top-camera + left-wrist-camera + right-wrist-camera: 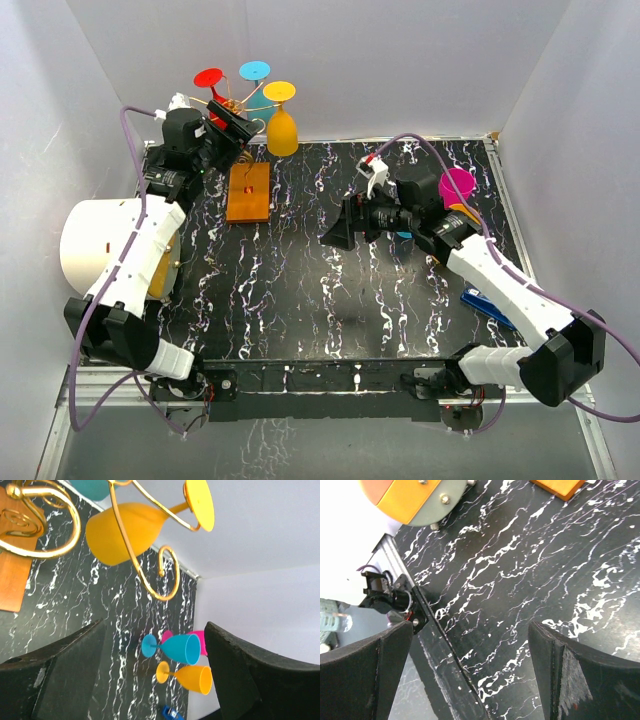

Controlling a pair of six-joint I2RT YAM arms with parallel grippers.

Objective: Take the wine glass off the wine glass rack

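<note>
Up high, left tool [155, 630] spread apart, yellow wine glass [125, 532] just ahead, hung foot-up from rack [248, 192], likely lined up for grabbing; right tool [470, 630] apart too, empty above surface [520, 580].

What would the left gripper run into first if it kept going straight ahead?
Probably the wine glass rack, its gold curled arm just ahead, with the yellow wine glass hanging beside it; depth is unclear.

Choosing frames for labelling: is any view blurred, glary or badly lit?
Top external: evenly lit, sharp, faint shadows on the table. Left wrist: yellow wine glass crisp, jaws dark and soft-edged. Right wrist: table sharp, top-left corner near-white, detail lost.
</note>
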